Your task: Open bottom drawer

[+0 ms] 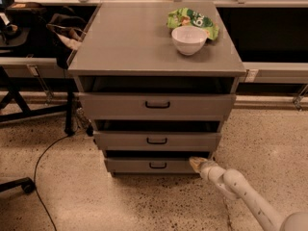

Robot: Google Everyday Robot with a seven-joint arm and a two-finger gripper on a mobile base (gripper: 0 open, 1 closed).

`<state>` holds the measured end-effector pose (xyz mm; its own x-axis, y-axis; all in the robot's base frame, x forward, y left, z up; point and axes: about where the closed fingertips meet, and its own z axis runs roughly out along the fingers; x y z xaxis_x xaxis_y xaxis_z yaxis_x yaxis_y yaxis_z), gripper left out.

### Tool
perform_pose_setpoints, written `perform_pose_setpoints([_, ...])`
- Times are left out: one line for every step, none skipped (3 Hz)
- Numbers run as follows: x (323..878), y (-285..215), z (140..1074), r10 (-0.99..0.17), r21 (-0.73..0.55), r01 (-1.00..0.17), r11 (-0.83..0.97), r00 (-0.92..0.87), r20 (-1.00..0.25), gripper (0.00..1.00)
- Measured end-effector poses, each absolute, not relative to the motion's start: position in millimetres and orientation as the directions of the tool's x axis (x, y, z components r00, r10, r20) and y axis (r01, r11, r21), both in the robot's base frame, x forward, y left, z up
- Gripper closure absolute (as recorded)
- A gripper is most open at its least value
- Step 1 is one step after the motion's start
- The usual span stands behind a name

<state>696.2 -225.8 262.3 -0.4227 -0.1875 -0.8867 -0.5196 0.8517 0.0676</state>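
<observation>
The bottom drawer (144, 165) is the lowest and narrowest grey front of the cabinet, just above the floor, with a small black bar handle (157, 165) at its middle. A dark gap shows above its front panel. My gripper (194, 162) comes in from the lower right on a white arm, and its tip rests at the right end of the bottom drawer's front, to the right of the handle.
Above are the mid-sized drawer (157, 140) and the tallest drawer (157, 105). On the cabinet top (125, 47) stand a white bowl (189, 40) and a green snack bag (192, 19). A black cable (48, 153) and chair legs (19, 184) lie on the speckled floor at left.
</observation>
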Motion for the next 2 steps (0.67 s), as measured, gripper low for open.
perform_pose_setpoints([706.0,-224.2,251.8,-0.209,0.047,-0.508,0.860,-0.434,-0.877,1.00])
perform_pose_setpoints([718.5,-221.1,246.5,-0.216,0.030,-0.495,0.868,-0.432,-0.876,1.00])
